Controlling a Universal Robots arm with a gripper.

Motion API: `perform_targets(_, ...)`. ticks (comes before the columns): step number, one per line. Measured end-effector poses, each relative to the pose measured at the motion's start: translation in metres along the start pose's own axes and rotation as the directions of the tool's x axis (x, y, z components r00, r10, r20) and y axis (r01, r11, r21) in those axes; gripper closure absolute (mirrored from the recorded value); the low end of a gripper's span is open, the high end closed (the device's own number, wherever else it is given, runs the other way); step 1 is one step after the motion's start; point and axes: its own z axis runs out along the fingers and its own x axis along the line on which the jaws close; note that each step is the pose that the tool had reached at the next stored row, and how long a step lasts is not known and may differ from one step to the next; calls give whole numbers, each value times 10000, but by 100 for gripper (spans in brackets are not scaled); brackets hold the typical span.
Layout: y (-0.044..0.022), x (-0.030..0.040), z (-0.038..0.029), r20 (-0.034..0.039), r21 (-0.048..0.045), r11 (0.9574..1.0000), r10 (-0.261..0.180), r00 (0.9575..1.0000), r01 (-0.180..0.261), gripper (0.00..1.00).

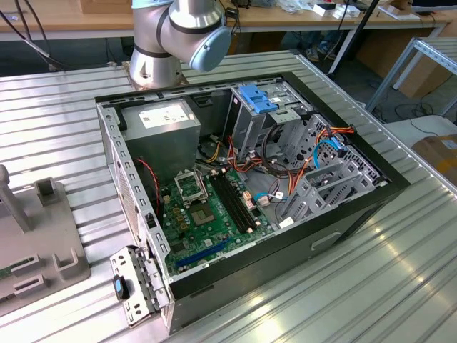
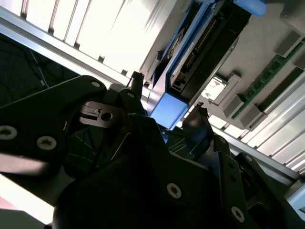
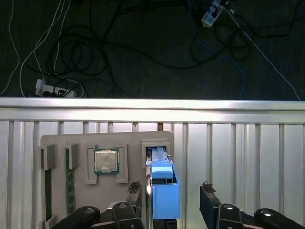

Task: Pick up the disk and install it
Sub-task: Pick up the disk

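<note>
Where a grey tray [image 3: 57, 143] lies on the ribbed metal table [image 3: 238, 152], the disk [image 3: 164, 191] stands on end in one of the tray's slots, its bright blue frame facing up toward the arm. In both wrist views the gripper [image 3: 170, 188] is over it with its black fingers [image 3: 135, 191] apart, one on each side of the disk and clamped on nothing. One finger is just beside the blue frame; I cannot tell whether it touches. The other stands clear of the frame, so the disk is off-centre in the opening. The second wrist view shows the disk [image 2: 200, 47] as a dark slab edged in blue, running away from the gripper [image 2: 167, 95].

A processor chip [image 3: 106, 161] and a green memory stick [image 3: 69, 186] share the tray, well to one side of the disk. In the exterior view the open computer case [image 1: 250, 179] lies on the table, apart from the tray [image 1: 36, 243] at that view's left.

The step in hand looks like the grasp. To do it well, the disk should sit midway between the fingers, so that both pads meet the flat sides together. Uneven contact could tip the disk and wedge it in the slot. A square, firm hold on the rigid frame seems safest.
</note>
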Motion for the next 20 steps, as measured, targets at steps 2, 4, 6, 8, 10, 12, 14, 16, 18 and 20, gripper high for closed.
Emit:
perform_targets(2,9,3,6,39,36,10000,-12,10000,11,40)
perform_targets(4,25,10,11,71,94,10000,-33,10000,32,40)
perform_targets(6,47,22,28,98,240,9997,-73,9999,71,40)
perform_targets(8,55,28,48,103,309,9995,-97,9999,94,40)
perform_targets(10,65,35,58,105,337,9994,-108,9999,104,40)
perform_targets(12,77,51,61,107,352,9993,-120,9999,116,40)
perform_targets(14,84,67,76,109,370,9992,-129,9999,125,40)
perform_targets(16,84,69,114,107,376,9992,-137,9998,133,40)
perform_targets(18,83,69,122,106,374,9992,-138,9998,134,40)
perform_targets(20,82,69,123,106,374,9992,-138,9998,134,40)
